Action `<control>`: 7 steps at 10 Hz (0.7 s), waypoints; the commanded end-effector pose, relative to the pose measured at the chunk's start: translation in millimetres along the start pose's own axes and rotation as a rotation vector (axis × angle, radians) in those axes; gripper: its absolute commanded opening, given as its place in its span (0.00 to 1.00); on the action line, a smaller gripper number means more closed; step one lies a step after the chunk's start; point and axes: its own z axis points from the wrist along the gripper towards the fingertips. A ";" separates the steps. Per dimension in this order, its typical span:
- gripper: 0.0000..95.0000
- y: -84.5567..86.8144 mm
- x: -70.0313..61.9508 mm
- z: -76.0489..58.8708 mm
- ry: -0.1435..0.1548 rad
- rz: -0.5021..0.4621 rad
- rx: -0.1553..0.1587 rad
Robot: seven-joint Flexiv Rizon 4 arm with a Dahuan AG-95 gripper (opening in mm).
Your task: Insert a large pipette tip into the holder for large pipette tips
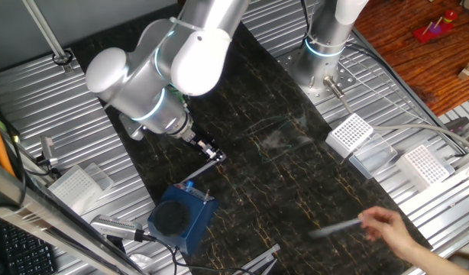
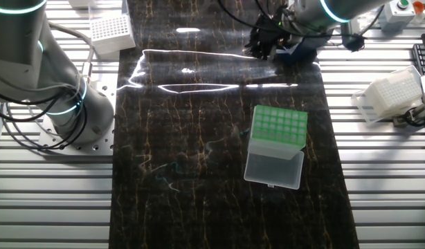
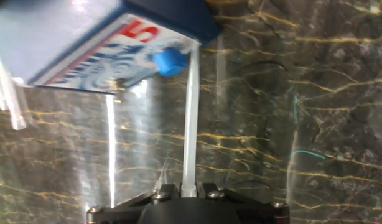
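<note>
In the hand view my gripper (image 3: 188,188) is shut on the wide end of the large pipette tip (image 3: 190,118). The tip is a translucent whitish cone that points away from the fingers toward a dark blue block (image 3: 85,31). One fixed view shows the gripper (image 1: 214,155) just above and right of that block (image 1: 181,218), with the tip (image 1: 202,173) slanting down to it. The holder for large pipette tips (image 2: 279,127) has a green grid top on a pale box. It stands on the dark mat well apart from the gripper (image 2: 264,41).
White perforated racks stand off the mat (image 1: 350,133) (image 1: 425,164) (image 1: 70,184) (image 2: 109,30). A second arm's base (image 1: 324,57) is bolted at the mat's edge. A person's hand (image 1: 395,229) with a blurred pale thing reaches in at the lower right.
</note>
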 end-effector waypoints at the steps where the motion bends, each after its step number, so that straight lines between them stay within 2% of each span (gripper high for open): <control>1: 0.00 5.4 -6.0 -3.5 0.032 -0.033 0.132; 2: 0.00 6.2 -6.2 -4.0 0.037 -0.064 0.159; 3: 0.00 6.3 -6.1 -4.0 0.036 -0.066 0.169; 4: 0.00 6.0 -5.9 -3.9 0.020 -0.073 0.178; 5: 0.00 2.2 -2.5 -1.7 -0.058 -0.045 0.180; 6: 0.00 -5.0 1.3 2.8 -0.119 -0.037 0.172; 7: 0.00 -16.6 6.4 10.1 -0.171 -0.049 0.129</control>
